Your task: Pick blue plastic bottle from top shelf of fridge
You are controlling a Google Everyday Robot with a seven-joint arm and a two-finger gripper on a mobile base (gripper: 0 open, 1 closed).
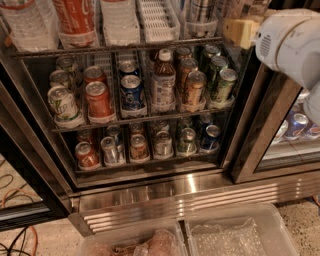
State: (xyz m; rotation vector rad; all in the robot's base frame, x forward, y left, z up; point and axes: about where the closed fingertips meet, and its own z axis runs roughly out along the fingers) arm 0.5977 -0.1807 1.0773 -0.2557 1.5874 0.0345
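The fridge [165, 192] stands open, with its ribbed steel base panel low in the view. Its top shelf [125, 46] runs along the top edge with white slotted lane trays [157, 17]. On it stand a clear water bottle [27, 22], a red cola bottle [75, 17], a white bottle [119, 17] and a dark bottle or can [201, 11]. No blue plastic bottle shows; it is hidden or out of view. My white arm [292, 47] comes in from the upper right. My gripper [241, 31] shows only as a tan part at the shelf's right end.
Two lower wire racks hold rows of small cans [97, 99] and one brown bottle [163, 80]. A second cooler with cans [296, 125] stands to the right behind a dark door frame [252, 145]. Clear plastic bins [230, 232] sit on the floor in front. Cables [20, 240] lie at lower left.
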